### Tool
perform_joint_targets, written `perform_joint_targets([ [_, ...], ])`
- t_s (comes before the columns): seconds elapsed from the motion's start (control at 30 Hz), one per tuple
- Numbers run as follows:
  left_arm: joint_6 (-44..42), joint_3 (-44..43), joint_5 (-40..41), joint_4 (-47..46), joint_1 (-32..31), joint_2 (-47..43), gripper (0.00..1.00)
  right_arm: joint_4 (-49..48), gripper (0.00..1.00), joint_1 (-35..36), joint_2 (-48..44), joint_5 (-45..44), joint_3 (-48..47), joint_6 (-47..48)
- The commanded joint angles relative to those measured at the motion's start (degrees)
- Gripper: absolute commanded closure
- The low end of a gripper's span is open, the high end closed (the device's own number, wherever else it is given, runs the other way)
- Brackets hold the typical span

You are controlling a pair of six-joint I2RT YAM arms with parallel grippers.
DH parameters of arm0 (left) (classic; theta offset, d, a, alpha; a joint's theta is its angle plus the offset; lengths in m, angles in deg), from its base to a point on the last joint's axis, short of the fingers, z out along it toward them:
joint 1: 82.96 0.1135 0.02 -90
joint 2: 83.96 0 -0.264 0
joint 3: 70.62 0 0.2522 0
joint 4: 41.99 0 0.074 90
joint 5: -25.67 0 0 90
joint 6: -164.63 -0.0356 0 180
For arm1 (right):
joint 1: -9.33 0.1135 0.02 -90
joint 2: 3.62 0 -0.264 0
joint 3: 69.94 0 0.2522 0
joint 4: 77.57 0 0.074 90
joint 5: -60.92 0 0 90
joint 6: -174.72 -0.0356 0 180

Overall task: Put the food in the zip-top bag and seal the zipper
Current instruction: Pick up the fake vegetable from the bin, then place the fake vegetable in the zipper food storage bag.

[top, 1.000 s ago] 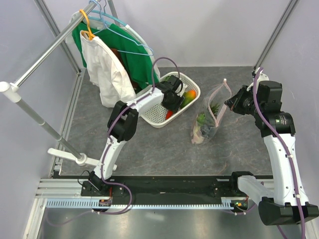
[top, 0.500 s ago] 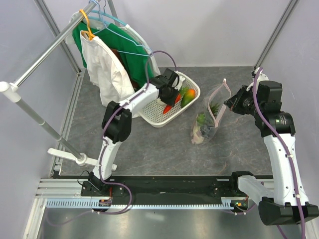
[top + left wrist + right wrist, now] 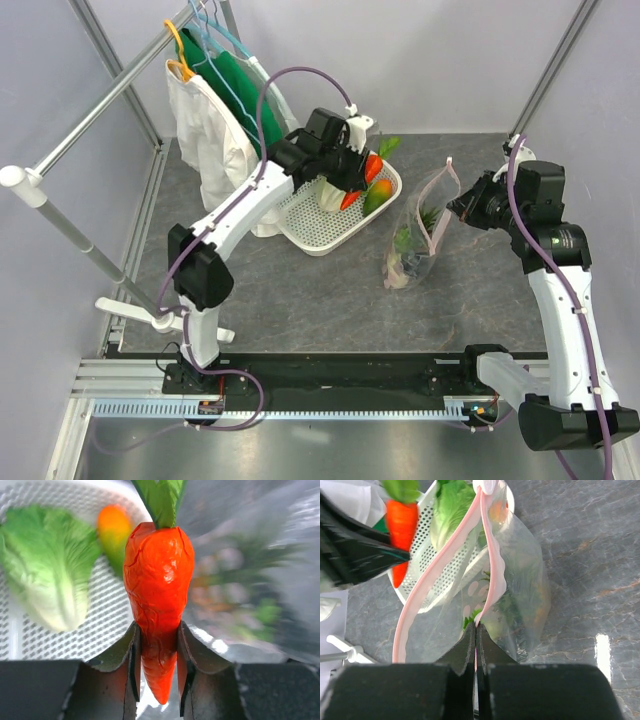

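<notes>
My left gripper (image 3: 358, 186) is shut on a red-orange toy vegetable with a green leafy top (image 3: 373, 167), holding it above the white lattice basket (image 3: 325, 240). In the left wrist view the fingers (image 3: 131, 647) clamp its tapered lower end (image 3: 159, 580). My right gripper (image 3: 458, 206) is shut on the pink zipper strip (image 3: 492, 570) of the clear dotted zip-top bag (image 3: 422, 235), holding its mouth open and raised. Green leafy pieces and a dark piece (image 3: 408, 262) lie inside the bag. A lettuce (image 3: 50, 575) and an orange-green fruit (image 3: 378, 196) lie in the basket.
A clothes rail (image 3: 90, 110) with a white and a green garment on hangers (image 3: 215, 135) stands at the back left, close behind my left arm. A metal frame post (image 3: 550, 70) rises at the back right. The basket rim sits close to the left of the bag.
My left gripper has lifted the red-orange vegetable out of the basket, up and toward the back right. The left arm has risen. The right gripper and bag have not moved.
</notes>
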Motion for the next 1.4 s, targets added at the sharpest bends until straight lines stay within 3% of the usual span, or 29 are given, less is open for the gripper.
perform_joint_targets([
  [0.0, 6.9, 0.2, -12.4, -9.8, -0.7, -8.9, 0.84, -3.7, 1.0, 0.0, 0.2, 3.5, 0.7, -1.5],
  [0.33, 12.7, -0.7, -16.9, -25.5, -7.5, -12.6, 0.81, -4.8, 1.0, -0.1, -0.2, 8.0, 0.3, -2.6],
  [0.63, 14.1, 0.6, -12.4, -33.2, -13.5, -11.0, 0.76, -5.5, 1.0, -0.1, -0.7, 10.6, -0.6, -3.8],
  [0.83, 15.8, 7.2, -7.3, -33.5, -14.7, -10.5, 0.71, -5.5, 1.0, -0.1, -0.8, 11.2, -0.6, -4.2],
  [1.13, 15.2, 12.4, -6.5, -34.2, -14.8, -11.3, 0.66, -5.7, 1.0, -0.1, -0.8, 11.5, -0.7, -4.4],
  [1.37, 14.5, 15.9, -7.8, -29.9, -14.8, -16.9, 0.47, -5.6, 1.0, -0.1, -1.1, 10.7, -1.0, -3.5],
])
